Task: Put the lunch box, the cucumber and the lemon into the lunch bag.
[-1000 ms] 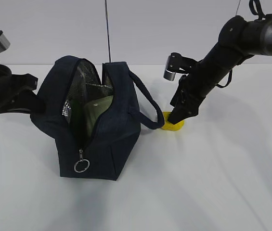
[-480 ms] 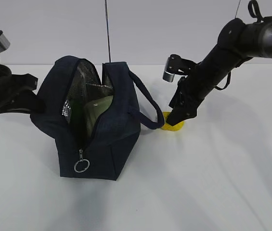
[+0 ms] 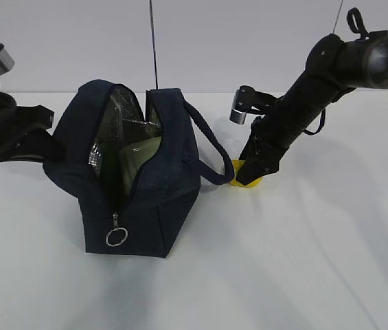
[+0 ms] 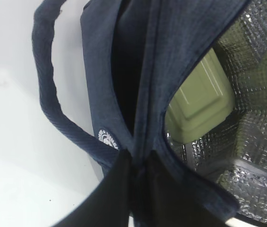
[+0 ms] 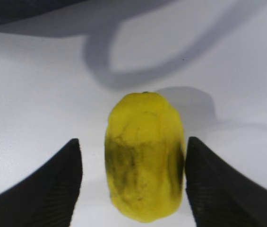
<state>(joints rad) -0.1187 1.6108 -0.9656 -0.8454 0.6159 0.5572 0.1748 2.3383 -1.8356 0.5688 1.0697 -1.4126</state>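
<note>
Standing unzipped on the white table (image 3: 303, 261), the navy lunch bag (image 3: 159, 199) gapes toward the camera, its silver quilted lining (image 4: 258, 123) showing and its zipper's ring pull (image 3: 116, 237) hanging at the front. Inside, the lunch box (image 4: 199, 101) with its sage-green lid sits upright against the lining, and a dark green shape beside it in the exterior view is probably the cucumber (image 3: 119, 168), though I cannot be sure of that. The left gripper (image 4: 135, 189) is pressed together on the bag's fabric edge at the mouth, beside the small round white logo (image 4: 107, 138), holding that side back. One loop handle (image 3: 207, 148) droops off the bag's right side, its end lying just beside the lemon (image 5: 144, 156), which rests on the table outside the bag, close to its right wall. The right gripper (image 5: 133, 179) is spread around the lemon, one finger touching or nearly touching its right flank, the other a little way off its left; it is not yet pinched. By my judgement the lemon is the last item to go in. Its lumpy, rounded skin could squirt out of an off-centre squeeze and roll under the handle; lifting might also snag that loop and tug the bag, and if the left pinch slips, the mouth could sag shut.
</note>
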